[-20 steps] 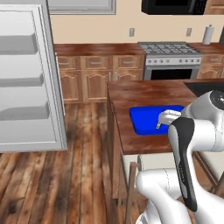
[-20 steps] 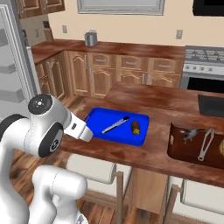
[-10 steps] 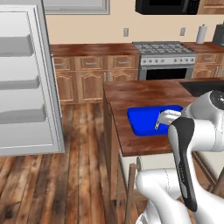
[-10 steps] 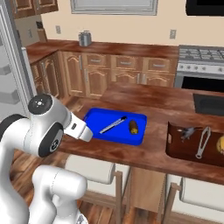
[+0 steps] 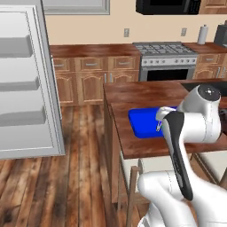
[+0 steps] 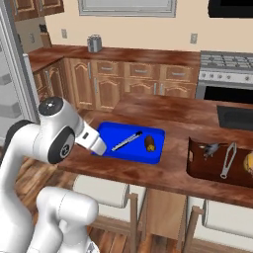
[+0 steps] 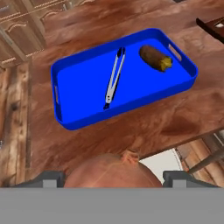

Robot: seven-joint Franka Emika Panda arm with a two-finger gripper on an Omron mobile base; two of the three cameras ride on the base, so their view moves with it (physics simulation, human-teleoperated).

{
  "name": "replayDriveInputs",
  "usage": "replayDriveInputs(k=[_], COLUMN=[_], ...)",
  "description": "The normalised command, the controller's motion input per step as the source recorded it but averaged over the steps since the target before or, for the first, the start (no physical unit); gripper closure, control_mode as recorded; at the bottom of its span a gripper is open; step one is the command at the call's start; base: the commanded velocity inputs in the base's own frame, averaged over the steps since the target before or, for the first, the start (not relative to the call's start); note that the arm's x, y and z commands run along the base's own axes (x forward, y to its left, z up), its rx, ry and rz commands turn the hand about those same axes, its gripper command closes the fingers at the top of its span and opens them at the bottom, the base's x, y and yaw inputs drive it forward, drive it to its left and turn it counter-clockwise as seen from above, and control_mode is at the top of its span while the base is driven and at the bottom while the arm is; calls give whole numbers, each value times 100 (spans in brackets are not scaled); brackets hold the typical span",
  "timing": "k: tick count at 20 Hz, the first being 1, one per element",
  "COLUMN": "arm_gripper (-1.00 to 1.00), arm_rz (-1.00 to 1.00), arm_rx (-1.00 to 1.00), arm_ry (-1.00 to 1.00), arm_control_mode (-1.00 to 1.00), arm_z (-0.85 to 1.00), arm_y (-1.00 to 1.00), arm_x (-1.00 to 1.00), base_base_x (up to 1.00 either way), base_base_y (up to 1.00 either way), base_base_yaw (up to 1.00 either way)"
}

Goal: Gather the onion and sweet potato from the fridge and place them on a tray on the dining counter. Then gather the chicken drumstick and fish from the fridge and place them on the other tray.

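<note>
In the hand view an orange-brown onion [image 7: 111, 171] sits between my gripper's [image 7: 113, 178] two dark fingertips [image 7: 50, 177], which are shut on it. Just beyond it lies the bright blue tray [image 7: 83, 87] on the dining counter [image 7: 175, 122]. The tray holds a dark brown sweet potato [image 7: 155, 57] near its right end and a silver utensil [image 7: 114, 78] in the middle. The right base view shows my hand [image 6: 93, 142] at the near left corner of the tray [image 6: 111, 134], over the counter's edge. The fridge [image 5: 26, 88] stands open at the left.
A dark brown tray [image 6: 197, 165] with tongs and other items lies on the counter to the right of the blue one. Pale stools [image 6: 101, 192] stand under the counter's near edge. A stove [image 5: 166, 60] and drawer cabinets line the back wall.
The whole scene has slid slightly left in both base views, so the base has moved. The arm has changed its pose, with the onion still held.
</note>
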Motion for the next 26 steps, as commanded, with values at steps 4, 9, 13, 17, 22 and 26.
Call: replayDriveInputs(k=[4, 9, 13, 17, 22, 26], arm_gripper=[100, 100, 100, 100, 100, 100], arm_rz=[-1, 0, 1, 3, 5, 4], arm_rx=[0, 0, 0, 0, 0, -2], arm_ry=[8, 5, 4, 1, 1, 5], arm_control_mode=[-100, -100, -100, -100, -100, -100], arm_z=[0, 0, 0, -16, -35, -42], arm_y=[0, 0, 0, 0, 0, 0], arm_x=[43, 46, 44, 49, 50, 42], base_base_x=[0, 0, 0, 0, 0, 0], base_base_y=[0, 0, 0, 0, 0, 0], base_base_yaw=[0, 0, 0, 0, 0, 0])
